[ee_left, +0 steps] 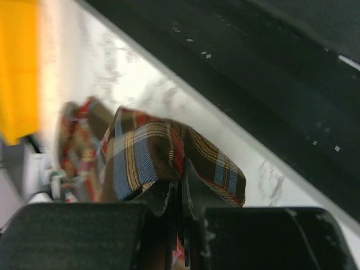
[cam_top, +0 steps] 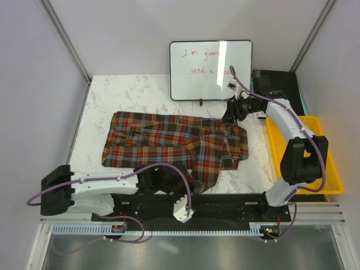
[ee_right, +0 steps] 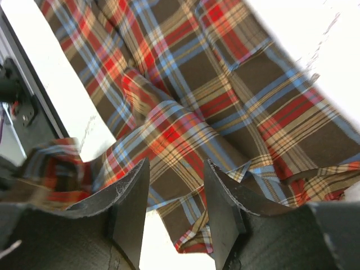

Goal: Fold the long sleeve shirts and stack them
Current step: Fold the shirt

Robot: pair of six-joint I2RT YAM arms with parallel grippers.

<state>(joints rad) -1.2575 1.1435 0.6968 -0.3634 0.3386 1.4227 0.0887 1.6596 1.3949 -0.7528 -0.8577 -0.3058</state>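
Note:
One plaid long sleeve shirt in red-orange, brown and blue checks lies spread across the marble table. Its near right part hangs toward the front edge. My left gripper lies low at that front edge and is shut on a fold of the shirt, pinched between the jaws. My right gripper is at the shirt's far right corner. It is open, its fingers hovering above the cloth with nothing between them.
A yellow bin stands at the right table edge and also shows in the left wrist view. A whiteboard stands at the back. A black device sits at the back right. The black base rail runs along the front.

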